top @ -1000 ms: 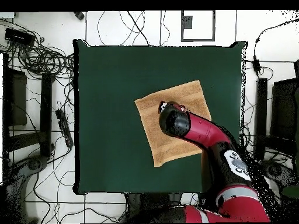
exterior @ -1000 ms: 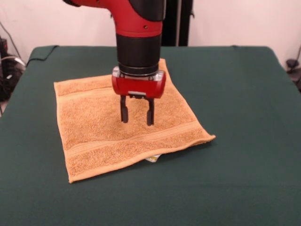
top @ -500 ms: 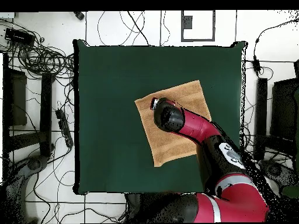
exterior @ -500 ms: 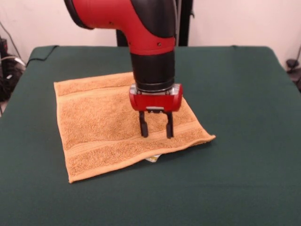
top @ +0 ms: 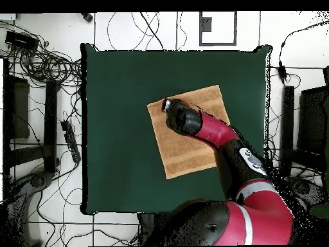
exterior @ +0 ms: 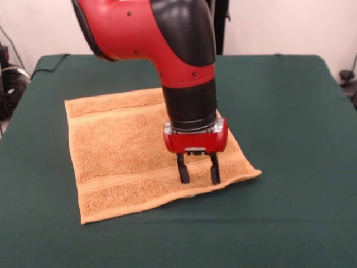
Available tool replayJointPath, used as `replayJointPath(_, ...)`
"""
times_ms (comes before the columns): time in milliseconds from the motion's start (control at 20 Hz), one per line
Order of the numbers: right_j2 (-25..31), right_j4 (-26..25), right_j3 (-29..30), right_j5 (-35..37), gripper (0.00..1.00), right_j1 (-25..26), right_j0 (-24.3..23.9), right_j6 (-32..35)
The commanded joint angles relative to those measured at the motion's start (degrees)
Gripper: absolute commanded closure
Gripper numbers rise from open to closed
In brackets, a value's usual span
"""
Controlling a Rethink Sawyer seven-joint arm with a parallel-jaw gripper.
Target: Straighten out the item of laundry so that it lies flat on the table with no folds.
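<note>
We see orange-tan towel (exterior: 128, 151) spread on green worktop (exterior: 290, 111), left of centre in front view, lying mostly flat. Hand (exterior: 197, 176) points straight down, fingers (exterior: 182, 172) parted, gripping nothing, tips at towel's near right edge beside stripe band. We cannot tell whether tips touch cloth.

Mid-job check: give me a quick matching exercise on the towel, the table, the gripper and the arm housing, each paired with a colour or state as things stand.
Column A
1. small square orange-tan terry towel
2. large rectangular table in dark green cloth
3. gripper
4. rounded red and black arm housing

Column B
a. open, tips at the towel's near edge
b. spread out, stripe bands showing
c. fills the top of the front view
d. mostly bare around the towel

Pairs: 1-b, 2-d, 3-a, 4-c
</note>
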Motion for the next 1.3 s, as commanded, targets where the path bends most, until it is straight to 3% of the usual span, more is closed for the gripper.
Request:
replayJointPath(50,12.25,-1.36,-8.29,5.4,0.0,7.14,-1.17,-2.46)
replayJointPath(650,11.66,-1.79,-9.6,8.56,0.0,5.13,-0.01,0.36)
replayJointPath(1000,1.38,-0.99,0.38,8.05,0.0,-6.78,5.05,10.78)
replayJointPath(1300,-6.6,-0.26,6.73,12.27,0.0,-17.06,9.1,13.17)
